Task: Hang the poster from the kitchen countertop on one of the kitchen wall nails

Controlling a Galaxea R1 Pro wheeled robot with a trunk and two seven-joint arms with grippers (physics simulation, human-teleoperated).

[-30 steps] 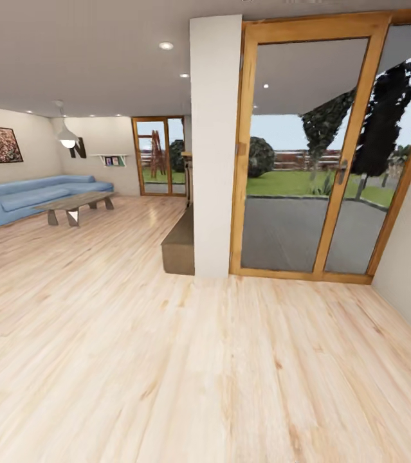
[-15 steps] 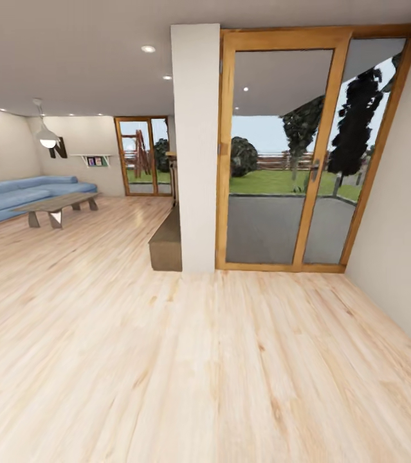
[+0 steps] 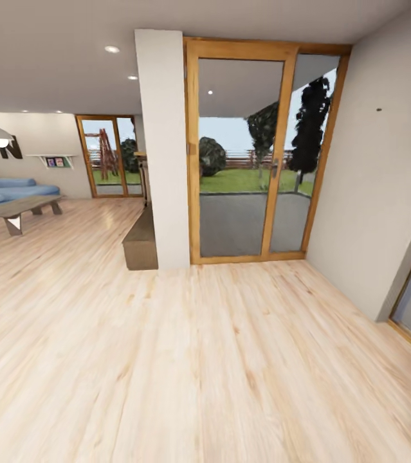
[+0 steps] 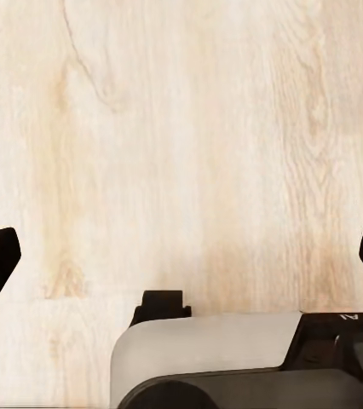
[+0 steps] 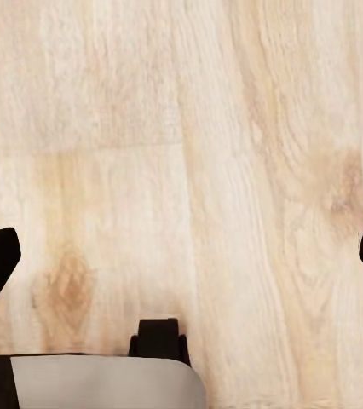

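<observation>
Since the earlier head views the whole picture has slid leftward: the camera has turned to the robot's right. The white pillar [image 3: 161,148] and the glazed wooden door [image 3: 251,154] now sit further left in the view, the blue sofa [image 3: 9,191] is nearly out at the left edge, and a plain pale wall [image 3: 372,186] has come in at the right.

Left gripper [image 4: 181,264]: the jaws stand wide, with one dark fingertip at each side edge of the wrist view and nothing between them. It points down at bare wooden floor [image 4: 181,128].

Right gripper [image 5: 181,264]: same condition. The jaws are wide and empty over the wooden floor.

Task items: a small dark spot high on the pale wall reads as one of the wall nails [image 3: 379,110]. It lies forward and to the robot's right, well above the floor and well apart from both grippers. By that bearing, the right arm is judged the nearer one.

The poster and the kitchen countertop are not identifiable here, so the poster's bearing and long axis cannot be stated. Judged step: travel, with the pick-up not yet done.
</observation>
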